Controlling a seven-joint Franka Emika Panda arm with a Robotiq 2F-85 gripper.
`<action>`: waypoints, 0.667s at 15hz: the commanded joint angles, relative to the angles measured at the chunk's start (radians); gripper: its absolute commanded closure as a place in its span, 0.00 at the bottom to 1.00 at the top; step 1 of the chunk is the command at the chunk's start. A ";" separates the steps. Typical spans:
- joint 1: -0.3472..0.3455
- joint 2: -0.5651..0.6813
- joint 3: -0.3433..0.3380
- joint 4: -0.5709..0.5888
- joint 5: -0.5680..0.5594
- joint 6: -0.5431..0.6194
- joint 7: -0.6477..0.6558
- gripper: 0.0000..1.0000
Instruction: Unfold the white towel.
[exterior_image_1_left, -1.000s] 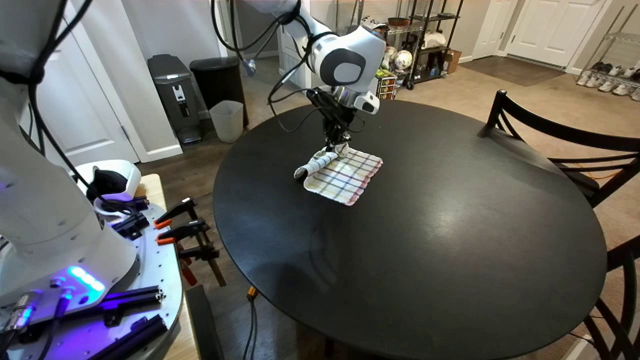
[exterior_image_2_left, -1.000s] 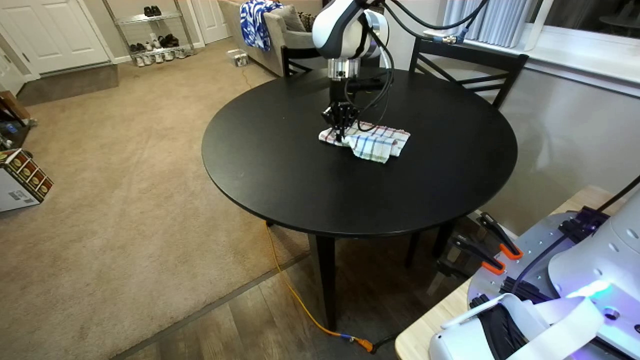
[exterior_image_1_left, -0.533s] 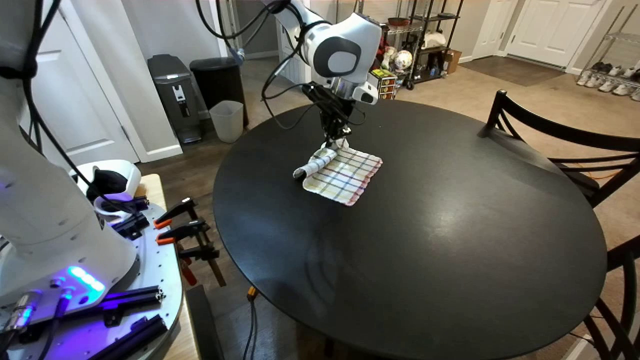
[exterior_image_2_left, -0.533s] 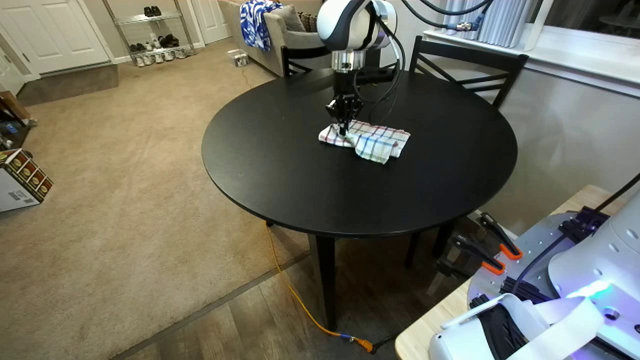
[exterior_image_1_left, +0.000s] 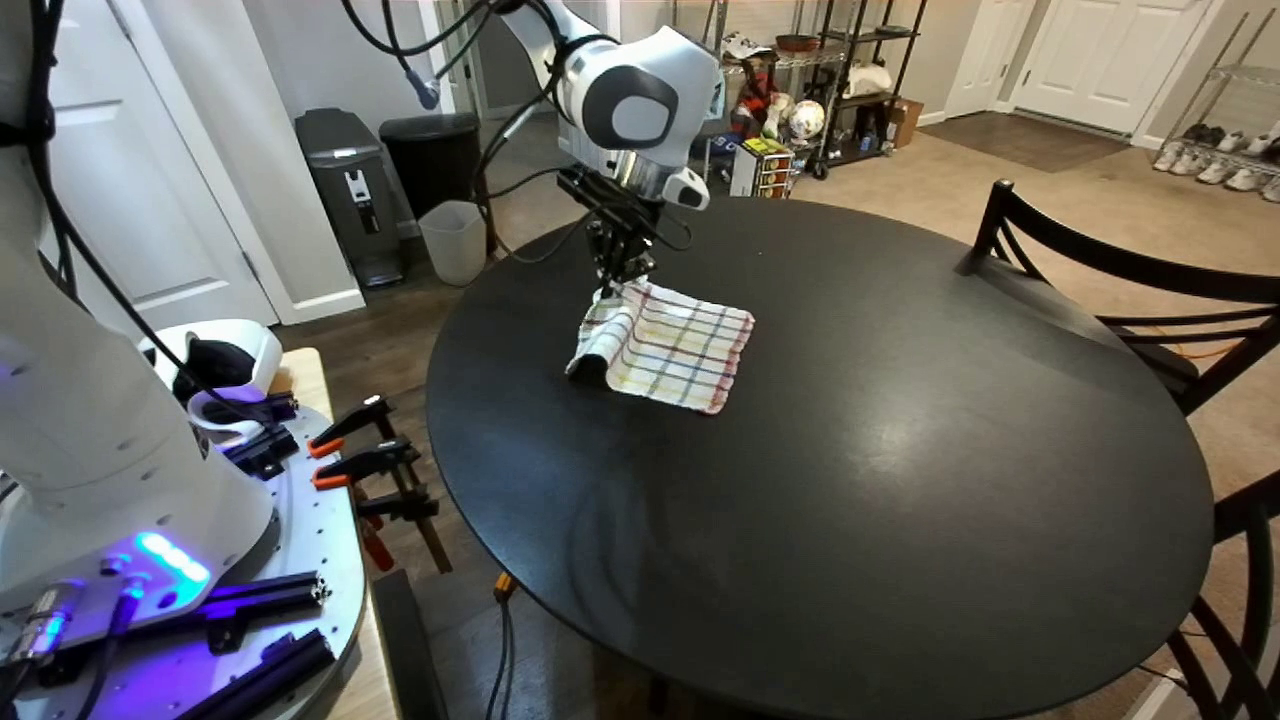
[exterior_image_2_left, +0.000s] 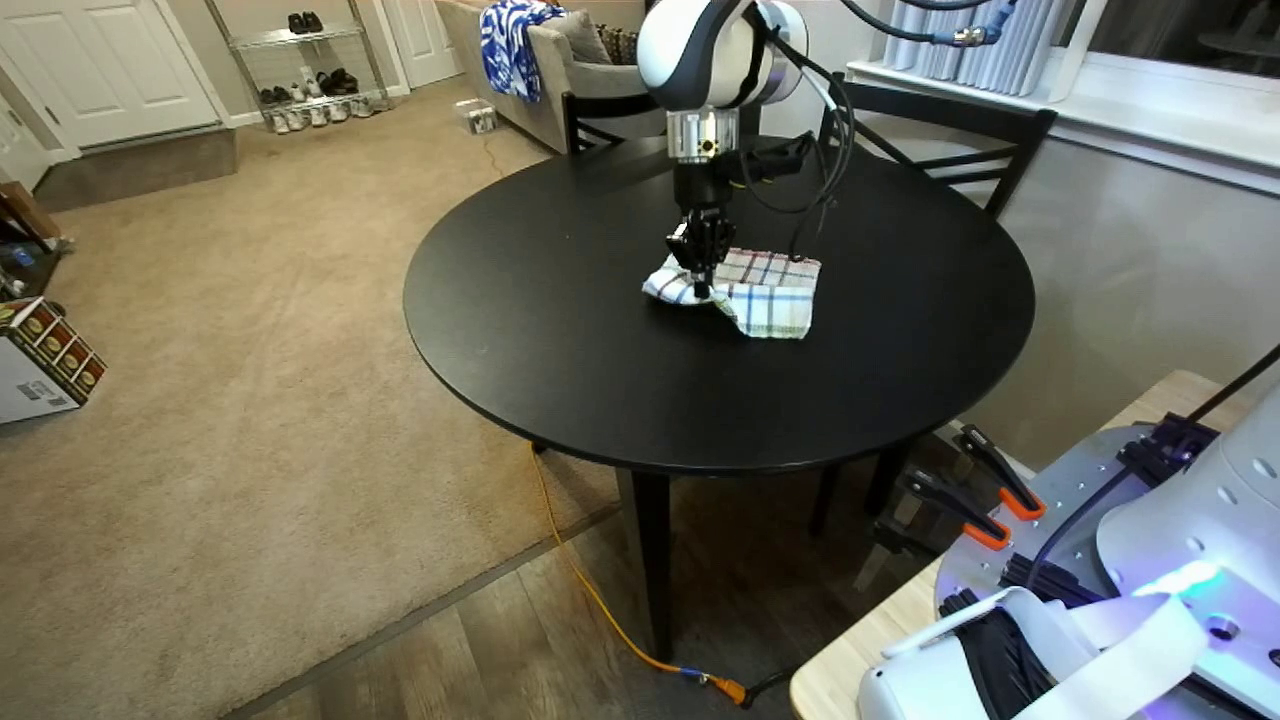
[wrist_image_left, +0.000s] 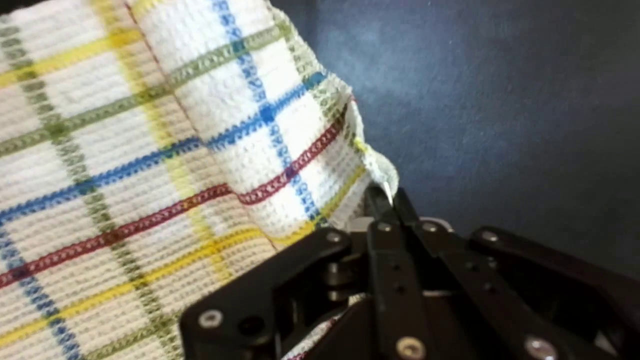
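The white towel (exterior_image_1_left: 690, 345), checked with coloured stripes, lies on the round black table (exterior_image_1_left: 850, 520). Most of it is spread flat, and the side by the gripper is raised in a wavy ridge with a dark gap beneath. It also shows in an exterior view (exterior_image_2_left: 775, 300) and in the wrist view (wrist_image_left: 100, 165). My gripper (exterior_image_1_left: 608, 290) is at the towel's edge nearest the robot base side, pointing down, just above the table; it also shows in an exterior view (exterior_image_2_left: 702, 288). In the wrist view the fingertips (wrist_image_left: 392, 205) are together, with a bit of towel edge pinched between them.
Black chairs (exterior_image_1_left: 1130, 270) stand at the table's far side. The robot base (exterior_image_1_left: 130, 480) sits on a wooden stand with clamps (exterior_image_1_left: 370, 460). A white headset (exterior_image_2_left: 1030, 650) lies by the base. Cables hang loosely from the arm near the table.
My gripper has moved toward the robot base side, drawing the towel's edge with it. The rolled-over part has opened out, and the towel now covers more table.
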 joint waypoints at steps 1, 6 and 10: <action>-0.001 -0.070 0.020 -0.105 -0.026 -0.012 -0.040 0.99; 0.010 -0.084 0.028 -0.146 -0.032 -0.018 -0.025 0.65; 0.010 -0.096 0.031 -0.171 -0.027 -0.011 -0.026 0.40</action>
